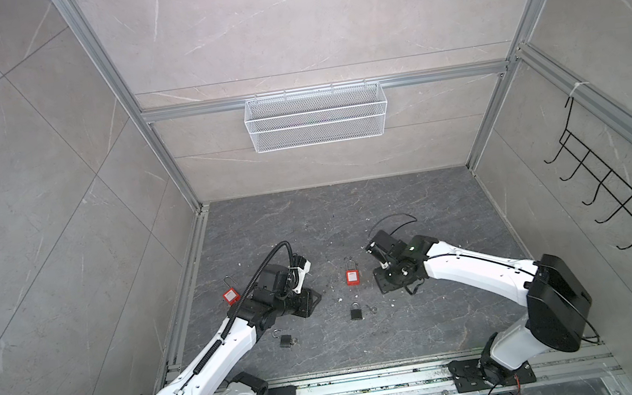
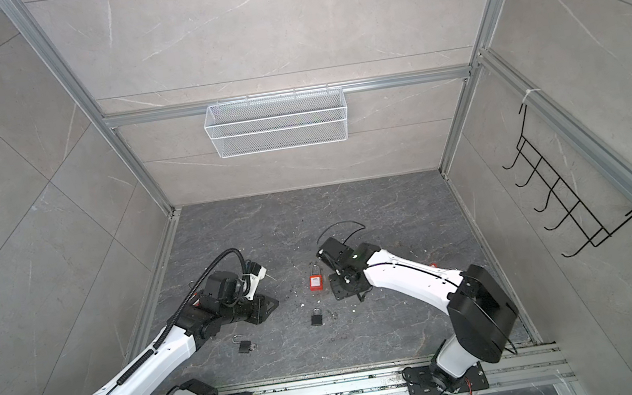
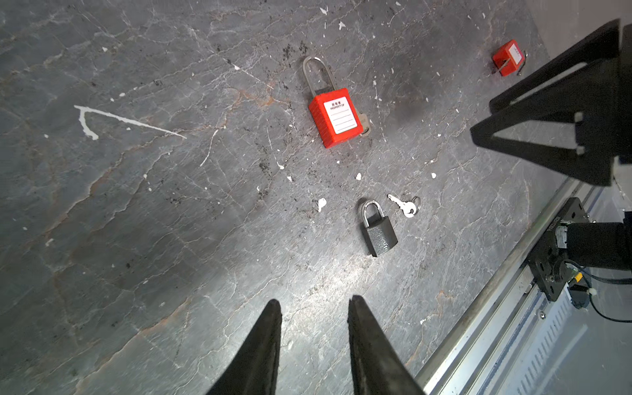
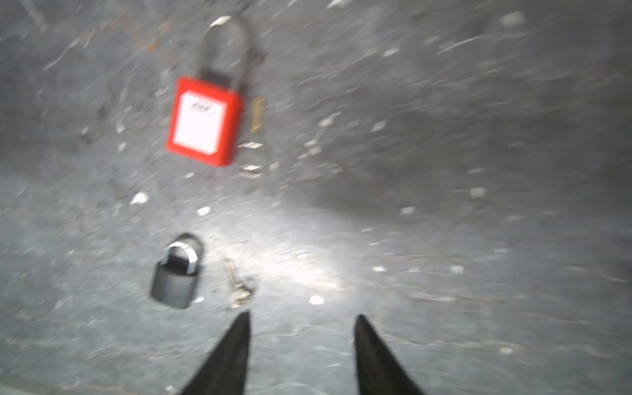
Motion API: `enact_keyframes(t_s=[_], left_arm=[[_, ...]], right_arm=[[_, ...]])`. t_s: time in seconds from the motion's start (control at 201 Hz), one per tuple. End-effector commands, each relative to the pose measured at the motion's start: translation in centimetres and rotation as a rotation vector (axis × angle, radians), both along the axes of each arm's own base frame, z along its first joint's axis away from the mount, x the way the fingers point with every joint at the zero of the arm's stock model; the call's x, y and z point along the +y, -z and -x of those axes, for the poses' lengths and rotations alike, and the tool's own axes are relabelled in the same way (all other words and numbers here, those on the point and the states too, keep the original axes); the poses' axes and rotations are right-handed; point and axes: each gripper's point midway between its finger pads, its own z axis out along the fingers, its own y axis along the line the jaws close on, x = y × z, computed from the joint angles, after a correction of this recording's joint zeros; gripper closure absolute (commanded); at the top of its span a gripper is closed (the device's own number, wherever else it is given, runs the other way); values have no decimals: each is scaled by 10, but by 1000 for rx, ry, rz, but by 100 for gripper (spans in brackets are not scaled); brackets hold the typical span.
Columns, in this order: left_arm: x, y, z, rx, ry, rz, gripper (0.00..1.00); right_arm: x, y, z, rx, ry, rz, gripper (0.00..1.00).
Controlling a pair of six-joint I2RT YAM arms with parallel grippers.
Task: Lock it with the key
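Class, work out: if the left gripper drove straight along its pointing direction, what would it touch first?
Probably bare table, between the red padlock and black padlock; depth is uncertain.

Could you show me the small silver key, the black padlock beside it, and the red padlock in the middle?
small silver key (image 3: 407,208): left wrist view, on its head.
black padlock (image 3: 380,237): left wrist view, on its body.
red padlock (image 3: 337,119): left wrist view, on its white label.
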Motion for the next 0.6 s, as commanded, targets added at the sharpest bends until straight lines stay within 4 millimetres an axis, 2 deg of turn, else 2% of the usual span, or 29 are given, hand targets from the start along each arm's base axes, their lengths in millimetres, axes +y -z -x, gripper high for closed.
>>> enact_keyframes(t_s=[0.0,0.045,0.095,0.264,0.483,0.592], left_arm=[[-9,-25,-18,-57,-23,47,64],[-10,-28,-24,-67,-42,46,62],[-11,-31,-29,-79,-50,47,62],[-16,-38,-48,-134,-73,42,61],[-19,-48,-71,-249,-99,23,55],[-16,-51,-84,-283,-139,-6,51]], right_arm=[[-53,-9,-3,-53,106,105,33],[-71,-15,-7,-94,167,126,21],[-91,-20,-10,-122,245,137,14],[-133,-18,-14,-90,422,76,12],[-194,3,-12,4,714,-6,10],[-214,12,-12,66,798,-43,10]])
